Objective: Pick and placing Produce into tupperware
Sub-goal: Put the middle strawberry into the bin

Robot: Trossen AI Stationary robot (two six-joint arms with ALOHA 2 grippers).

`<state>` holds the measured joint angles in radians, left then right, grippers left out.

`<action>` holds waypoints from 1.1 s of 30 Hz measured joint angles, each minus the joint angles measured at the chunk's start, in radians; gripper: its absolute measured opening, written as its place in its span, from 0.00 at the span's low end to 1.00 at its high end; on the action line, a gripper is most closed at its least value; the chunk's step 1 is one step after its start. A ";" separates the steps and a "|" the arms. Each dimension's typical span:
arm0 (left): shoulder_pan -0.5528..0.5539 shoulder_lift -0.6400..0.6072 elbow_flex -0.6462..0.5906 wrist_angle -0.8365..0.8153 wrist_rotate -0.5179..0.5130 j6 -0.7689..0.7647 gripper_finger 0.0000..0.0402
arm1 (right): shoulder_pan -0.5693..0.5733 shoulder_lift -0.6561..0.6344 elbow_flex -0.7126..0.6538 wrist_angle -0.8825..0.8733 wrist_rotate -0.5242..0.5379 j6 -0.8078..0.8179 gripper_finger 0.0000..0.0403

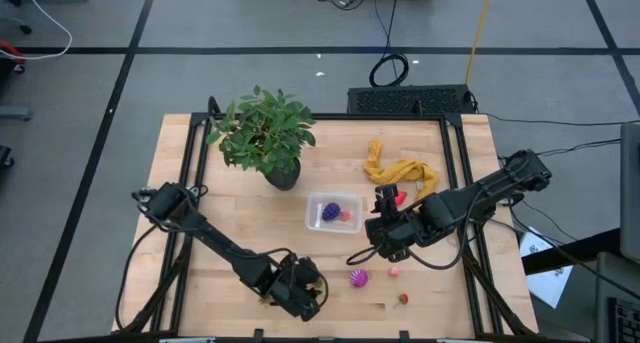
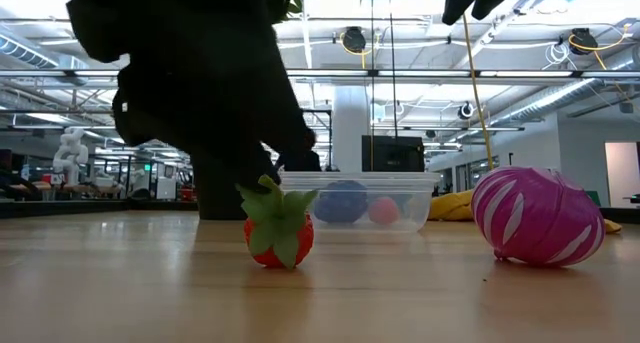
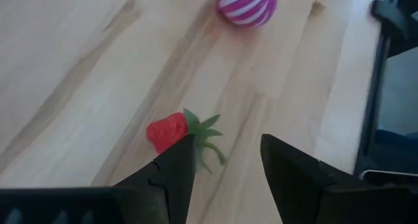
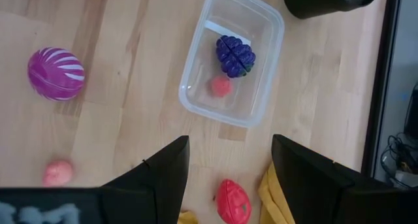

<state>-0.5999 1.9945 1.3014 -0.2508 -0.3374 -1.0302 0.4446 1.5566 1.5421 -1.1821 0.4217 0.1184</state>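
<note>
Clear tupperware (image 4: 233, 61) sits mid-worktop (image 1: 200, 163), upright, no lid on it. Inside: a purple bumpy fruit (image 4: 235, 55) and a small pink fruit (image 4: 221, 86), near each other.

Loose on the wood, outside the container: magenta striped fruit (image 1: 358, 278), pale pink piece (image 1: 394, 271), strawberry (image 3: 171, 130) near the front edge, and a red fruit (image 4: 233, 201) beside the yellow cloth (image 1: 402, 171). Potted plant (image 1: 265, 133) stands behind the container.

Right pincer (image 4: 228, 160) hangs above, just beside the container, fingers spread, empty. Left pincer (image 3: 225, 157) low at the front edge near the strawberry, fingers parted, holding nothing.
</note>
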 joint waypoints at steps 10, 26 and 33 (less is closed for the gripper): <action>0.016 0.043 0.002 0.018 -0.003 0.003 0.44 | 0.000 0.000 0.000 0.009 0.000 0.000 0.52; 0.015 0.069 0.025 0.002 0.005 0.019 0.44 | 0.000 0.000 0.000 0.030 -0.003 -0.007 0.52; -0.020 0.067 0.180 -0.256 -0.090 0.049 0.44 | 0.000 0.000 0.000 0.031 -0.003 -0.015 0.52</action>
<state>-0.6195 2.0618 1.4814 -0.5065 -0.4278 -0.9816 0.4446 1.5566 1.5417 -1.1515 0.4183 0.1036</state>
